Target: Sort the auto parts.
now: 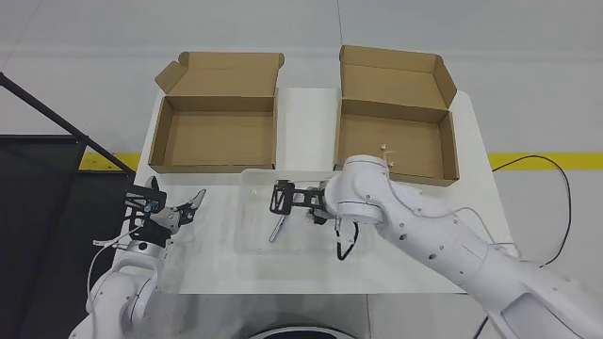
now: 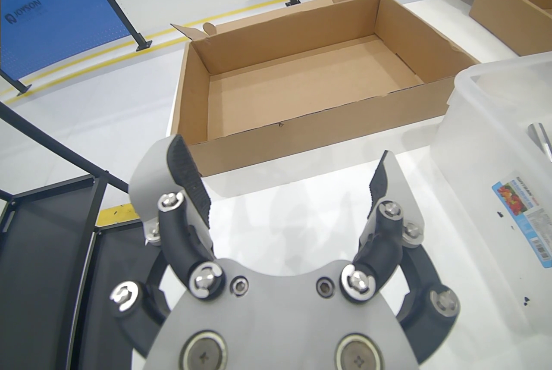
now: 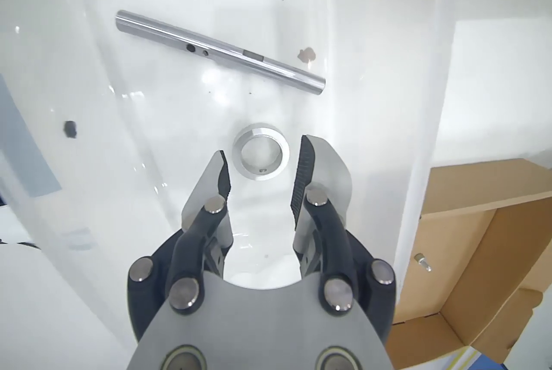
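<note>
The right pincer (image 3: 263,149) hangs open inside the clear bin (image 3: 431,87). Its wrist view frames a metal ring (image 3: 261,172) on the bin floor between the spread tips, with a steel rod (image 3: 220,51) near it. From above, the rod lies beside that pincer. The left pincer (image 2: 289,190), released, hovers over the table (image 1: 217,264) near an open cardboard box (image 2: 310,126).

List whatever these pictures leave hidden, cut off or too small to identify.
- Top view: the right arm covers part of the clear bin; what lies beneath is hidden.
- Left wrist view: the metal rod is cut off by the frame edge.
- Right wrist view: the small part in the right box is too small to identify.
</note>
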